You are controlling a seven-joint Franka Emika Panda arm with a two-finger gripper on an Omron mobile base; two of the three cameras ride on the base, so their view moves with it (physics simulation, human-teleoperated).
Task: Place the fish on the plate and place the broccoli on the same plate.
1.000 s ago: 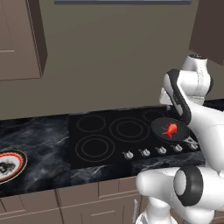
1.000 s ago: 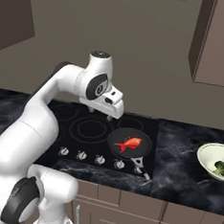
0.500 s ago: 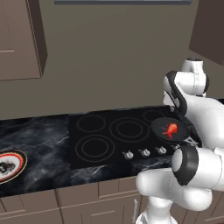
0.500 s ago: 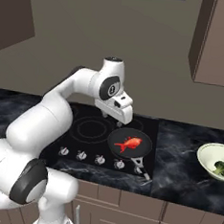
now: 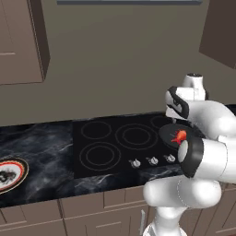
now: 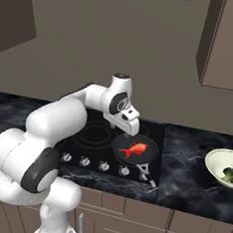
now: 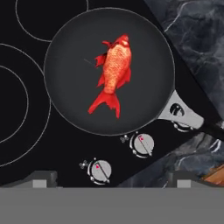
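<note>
Above the pan: my end effector (image 6: 129, 120) hovers, aligned to descend; its opening, I cannot tell.
Fish (image 7: 113, 73): lies mid-pan (image 7: 70, 52), ungrasped.
Plate (image 5: 20, 167): far left of pan, on tabletop (image 5: 50, 147).
Broccoli (image 6: 230, 174): in bowl (image 6: 213, 161), right of pan.

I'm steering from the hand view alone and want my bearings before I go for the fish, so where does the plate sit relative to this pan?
Observer: The plate lies far off on the counter beyond the stove's opposite side, at the left edge of the left base view.
Operator: And the broccoli?
Observer: The broccoli sits in a pale bowl on the counter on the pan's handle side.
Operator: How close is the hand to the fish?
Observer: The gripper hangs above the pan's back rim, clear of the fish.
</note>
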